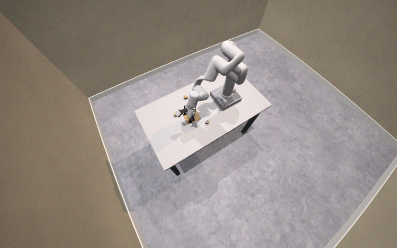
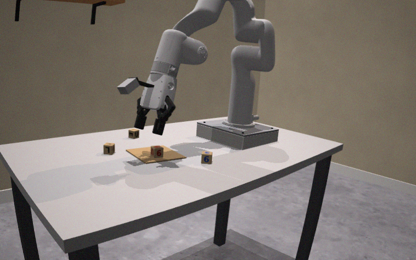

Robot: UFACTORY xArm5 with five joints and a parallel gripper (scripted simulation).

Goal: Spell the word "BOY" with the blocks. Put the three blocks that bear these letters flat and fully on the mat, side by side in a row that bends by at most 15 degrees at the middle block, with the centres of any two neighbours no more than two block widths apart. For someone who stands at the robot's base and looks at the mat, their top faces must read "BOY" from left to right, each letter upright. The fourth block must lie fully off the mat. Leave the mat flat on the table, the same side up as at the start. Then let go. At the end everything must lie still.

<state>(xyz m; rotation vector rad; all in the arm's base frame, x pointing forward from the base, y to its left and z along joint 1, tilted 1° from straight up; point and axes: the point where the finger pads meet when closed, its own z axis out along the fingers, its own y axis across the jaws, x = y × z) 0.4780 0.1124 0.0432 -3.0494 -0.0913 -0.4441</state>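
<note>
- Nearest the exterior camera: block with a blue mark sits on the table off the mat, at about 3 o'clock from the mat. Side face reads like a "6"; top letter is too small to tell. Risk: picking by side marks and getting the wrong letter.
- Block with a red mark sits on the mat, roughly mid-mat. Top letter unreadable too. If it is the odd one out, it has to leave; if it stays, its yaw is still unverified.
- Mat is thin and loose by the look of it. A low approach or dragging a block could skid or fold it, I think.
- Block at 9 o'clock of the mat, off it, dark mark on its side.
- Farthest block, at about 11 o'clock, off the mat.
- Gripper hangs above the mat, fingers fully spread, holding nothing.
- Main risks: the tilted wrist clips the red-mark block on descent, and three blocks on that small mat leave little margin, so an edge overhang looks likely.
</note>
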